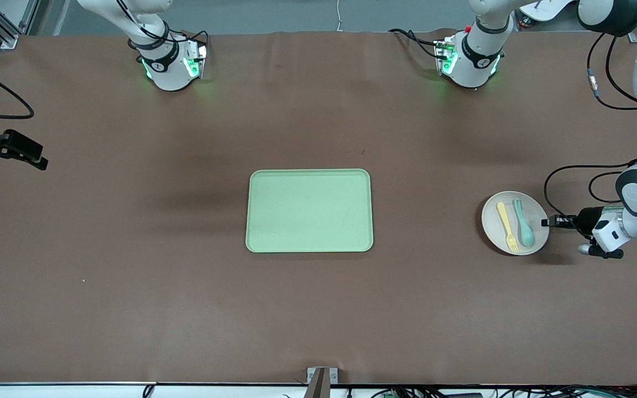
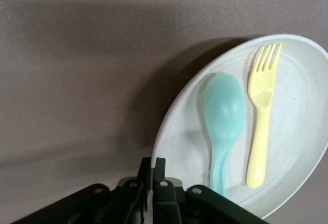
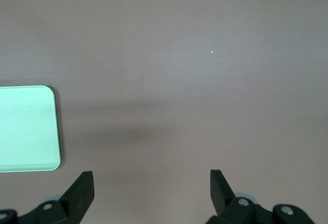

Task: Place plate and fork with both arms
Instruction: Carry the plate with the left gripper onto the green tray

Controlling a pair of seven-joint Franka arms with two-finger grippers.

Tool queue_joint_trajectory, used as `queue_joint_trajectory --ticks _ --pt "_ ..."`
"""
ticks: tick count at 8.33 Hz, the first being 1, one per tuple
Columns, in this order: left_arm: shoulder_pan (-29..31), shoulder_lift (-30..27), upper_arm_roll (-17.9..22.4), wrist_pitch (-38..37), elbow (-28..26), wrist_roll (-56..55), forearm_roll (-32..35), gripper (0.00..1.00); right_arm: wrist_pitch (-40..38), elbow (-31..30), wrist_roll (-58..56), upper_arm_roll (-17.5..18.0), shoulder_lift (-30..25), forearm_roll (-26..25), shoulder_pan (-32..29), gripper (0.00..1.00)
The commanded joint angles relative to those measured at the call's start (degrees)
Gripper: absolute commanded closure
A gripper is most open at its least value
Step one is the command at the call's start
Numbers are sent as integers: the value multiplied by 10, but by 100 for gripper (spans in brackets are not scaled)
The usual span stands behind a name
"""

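Note:
A pale round plate (image 1: 504, 229) sits on the brown table toward the left arm's end, with a yellow fork (image 1: 507, 226) and a teal spoon (image 1: 524, 223) lying side by side on it. My left gripper (image 1: 546, 223) is shut on the plate's rim at the edge toward the left arm's end. In the left wrist view the plate (image 2: 297, 142) rim runs between the closed fingers of the left gripper (image 2: 152, 163), with the fork (image 2: 261, 116) and spoon (image 2: 223, 121) close by. My right gripper (image 1: 39, 160) waits open above the table's right arm end, and nothing lies between the fingers of the right gripper (image 3: 151, 183).
A rectangular light green tray (image 1: 309, 210) lies at the middle of the table; its corner shows in the right wrist view as the tray (image 3: 25, 129). Both arm bases (image 1: 172, 66) stand along the table edge farthest from the front camera.

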Motion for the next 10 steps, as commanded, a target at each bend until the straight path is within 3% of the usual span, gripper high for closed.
queue_joint_trajectory --ticks 1,6,8,10 --pt "-3 -9 0 -3 -5 3 7 100 19 -11 8 2 -7 2 4 0" --pt "-31 -65 -16 -10 2 -3 30 100 14 -11 8 2 -8 2 3 0" --pt "-30 -88 -74 -11 3 -45 30 100 17 -11 8 2 -8 2 2 0" --pt "-31 -89 -155 -11 14 -169 30 100 26 -10 8 2 -7 2 5 0"
